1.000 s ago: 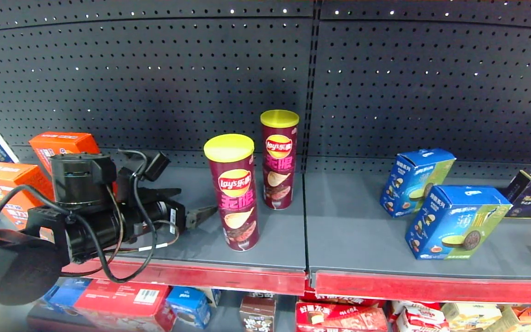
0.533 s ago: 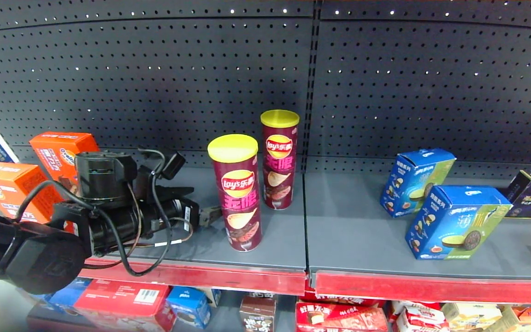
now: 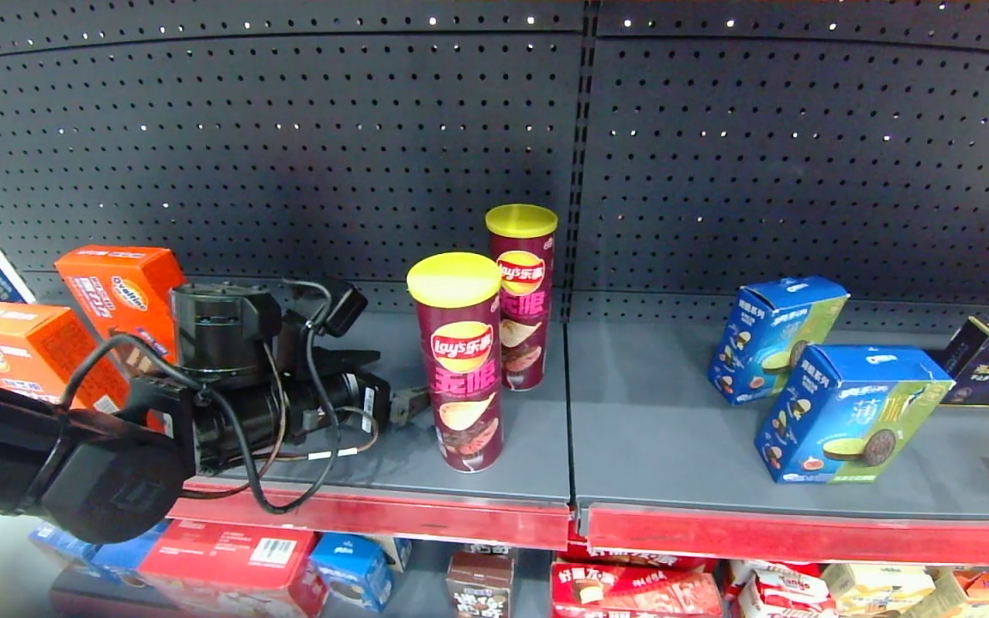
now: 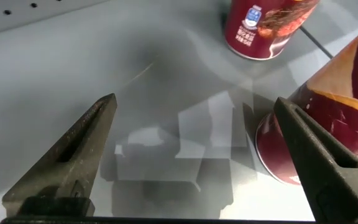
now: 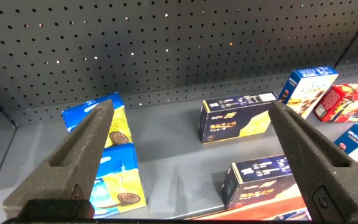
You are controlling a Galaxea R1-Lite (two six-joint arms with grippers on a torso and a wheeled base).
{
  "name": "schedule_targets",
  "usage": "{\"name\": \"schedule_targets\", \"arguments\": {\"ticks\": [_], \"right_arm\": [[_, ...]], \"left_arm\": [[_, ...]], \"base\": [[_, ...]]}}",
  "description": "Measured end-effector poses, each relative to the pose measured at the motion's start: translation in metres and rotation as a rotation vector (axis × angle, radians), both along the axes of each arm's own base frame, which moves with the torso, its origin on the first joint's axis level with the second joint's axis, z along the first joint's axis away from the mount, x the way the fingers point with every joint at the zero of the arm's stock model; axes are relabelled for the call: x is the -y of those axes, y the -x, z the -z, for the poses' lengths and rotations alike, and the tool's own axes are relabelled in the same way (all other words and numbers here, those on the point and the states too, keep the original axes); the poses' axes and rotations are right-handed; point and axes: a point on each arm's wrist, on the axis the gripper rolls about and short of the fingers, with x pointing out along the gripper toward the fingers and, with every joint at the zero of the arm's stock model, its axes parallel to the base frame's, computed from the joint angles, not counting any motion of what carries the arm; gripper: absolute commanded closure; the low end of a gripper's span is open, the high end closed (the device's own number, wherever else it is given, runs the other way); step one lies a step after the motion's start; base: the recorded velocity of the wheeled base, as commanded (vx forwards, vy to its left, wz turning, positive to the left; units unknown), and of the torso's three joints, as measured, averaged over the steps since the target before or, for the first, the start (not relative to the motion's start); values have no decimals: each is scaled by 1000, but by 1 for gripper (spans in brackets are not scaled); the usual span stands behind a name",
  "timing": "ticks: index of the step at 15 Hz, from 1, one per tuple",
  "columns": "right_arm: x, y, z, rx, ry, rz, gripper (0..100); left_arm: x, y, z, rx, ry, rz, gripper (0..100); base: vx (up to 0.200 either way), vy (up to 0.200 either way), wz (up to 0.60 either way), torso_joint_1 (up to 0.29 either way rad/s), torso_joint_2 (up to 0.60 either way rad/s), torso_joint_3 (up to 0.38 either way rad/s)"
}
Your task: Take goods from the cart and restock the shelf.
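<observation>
Evidently the push to the right is still going on: the left gripper (image 3: pixel 400 378), fingers spread, sits against the front chips can (image 3: pixel 464 369), upright near the shelf (image 3: pixel 658 412) edge, and should next push it further right without tipping it.

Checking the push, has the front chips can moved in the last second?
Yes. The front chips can slid right, closer to the unmoved rear can.
</observation>
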Motion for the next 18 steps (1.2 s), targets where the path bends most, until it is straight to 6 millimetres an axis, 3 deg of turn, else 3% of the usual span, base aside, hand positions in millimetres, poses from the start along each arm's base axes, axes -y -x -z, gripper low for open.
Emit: {"name": "schedule_targets", "arguments": {"ticks": [18], "right_arm": [[-1,-1,0,-4,2,0,0]], "left_arm": [[31,-19,1,20,10,59,0]], "base": [[0,0,0,0,0,0]]}}
